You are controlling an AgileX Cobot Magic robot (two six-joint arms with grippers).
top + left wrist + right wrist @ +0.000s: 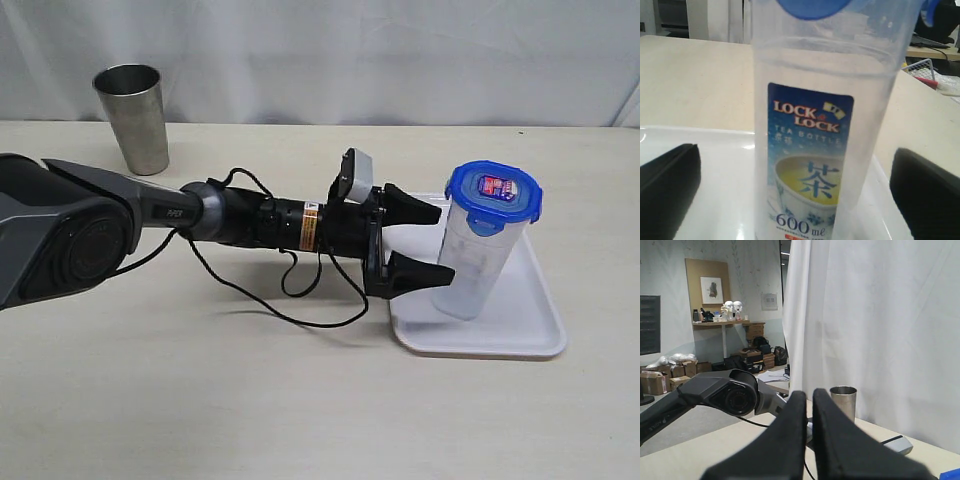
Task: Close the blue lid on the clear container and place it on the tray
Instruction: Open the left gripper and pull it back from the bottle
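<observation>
Both steps look done: the small round bright-blue plastic lid [494, 192] caps the tall clear plastic container [470, 265], which stands upright on the flat white plastic tray [520, 320]; the left gripper [445, 244] gapes wide on either side of it; the right gripper [809, 392] is pinched shut, empty; only withdrawal seems left.

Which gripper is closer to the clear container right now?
Left. The left gripper is open, with a finger on each side of the clear container on the tray, not touching it. The right gripper is shut and outside the exterior view, away from it.
</observation>
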